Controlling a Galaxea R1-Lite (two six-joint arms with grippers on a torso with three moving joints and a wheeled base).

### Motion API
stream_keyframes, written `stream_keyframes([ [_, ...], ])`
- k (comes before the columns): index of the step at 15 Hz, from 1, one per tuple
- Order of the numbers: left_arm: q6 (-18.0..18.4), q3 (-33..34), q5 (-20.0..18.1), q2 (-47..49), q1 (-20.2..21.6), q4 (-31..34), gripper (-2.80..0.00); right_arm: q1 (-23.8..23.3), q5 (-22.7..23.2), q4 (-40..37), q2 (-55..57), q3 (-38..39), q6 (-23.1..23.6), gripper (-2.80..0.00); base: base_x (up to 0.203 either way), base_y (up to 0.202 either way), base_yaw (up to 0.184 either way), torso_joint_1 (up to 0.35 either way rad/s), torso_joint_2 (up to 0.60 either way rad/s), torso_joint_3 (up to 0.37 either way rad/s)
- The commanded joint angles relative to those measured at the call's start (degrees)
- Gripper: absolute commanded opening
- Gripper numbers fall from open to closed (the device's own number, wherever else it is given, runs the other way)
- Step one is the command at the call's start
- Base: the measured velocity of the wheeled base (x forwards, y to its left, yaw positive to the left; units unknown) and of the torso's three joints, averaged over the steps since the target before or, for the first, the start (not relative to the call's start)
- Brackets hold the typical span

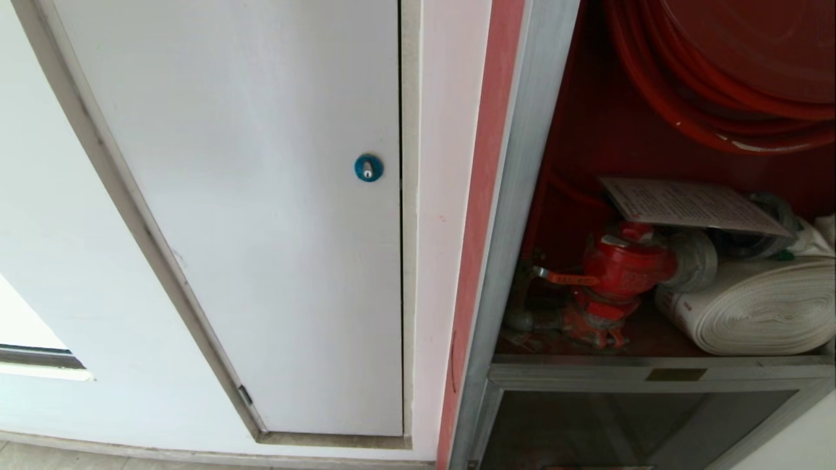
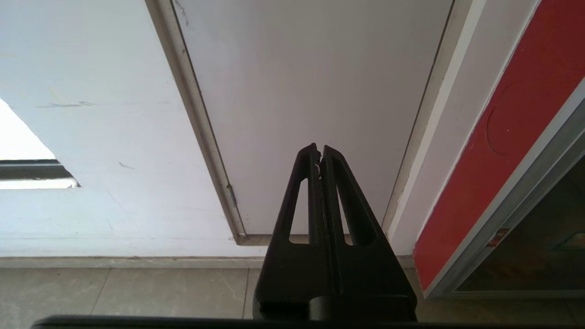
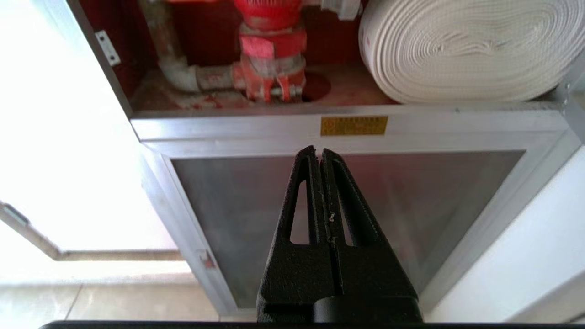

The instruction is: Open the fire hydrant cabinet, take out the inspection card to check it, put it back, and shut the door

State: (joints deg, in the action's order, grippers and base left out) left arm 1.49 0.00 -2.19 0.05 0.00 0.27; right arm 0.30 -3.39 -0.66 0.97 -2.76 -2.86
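**A:** Starting on the left, we've got the left gripper (image 2: 319, 151) low down, fingers pressed together with nothing between them, aimed at the bottom corner of the plain white door (image 1: 261, 196). That door's blue round lock (image 1: 368, 168) sits up above the gripper. No writing on any of it that we can read.

**B:** Yep, and off to that gripper's right is the red strip (image 2: 502, 151) beside the cabinet frame. There's a tiny red tag on the silver edge, but we can't read it.

**A:** Moving right, we see the fire hydrant cabinet (image 1: 516, 196) with its upper compartment standing open. The inspection card (image 1: 692, 205) is lying inside on top of the red valve (image 1: 620, 267), tilted, printed side up. Print's way too small for us to make out.

**B:** The white rolled hose (image 3: 470, 45) is just beside the valve, with the red hose reel (image 1: 718, 72) above. The door itself isn't anywhere in our views.

**A:** The right gripper (image 3: 320, 153) is also closed tight, empty, pointing at the lower glass panel (image 3: 411, 205). The card's compartment is above and beyond its tips.

**B:** Just past those tips there's a yellow label (image 3: 354, 125) on the silver crossbar. Dark lettering on it, but we can't read a word.
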Motion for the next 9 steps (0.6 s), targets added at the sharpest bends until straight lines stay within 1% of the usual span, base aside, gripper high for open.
stream_keyframes([
  [1,0.01,0.0,0.0,0.04,0.0,0.0,-2.8,0.05,0.02,2.14,-0.97,2.65,0.19,-2.8,0.0,0.0,0.0,0.0,0.0,0.0],
  [3,0.01,0.0,0.0,0.04,0.0,0.0,-2.8,0.05,0.14,0.57,-0.97,2.76,-1.15,-2.8,0.0,0.0,0.0,0.0,0.0,0.0],
  [9,0.01,0.0,0.0,0.04,0.0,0.0,-2.8,0.05,0.22,0.66,-0.97,2.76,-1.18,-2.8,0.0,0.0,0.0,0.0,0.0,0.0],
])
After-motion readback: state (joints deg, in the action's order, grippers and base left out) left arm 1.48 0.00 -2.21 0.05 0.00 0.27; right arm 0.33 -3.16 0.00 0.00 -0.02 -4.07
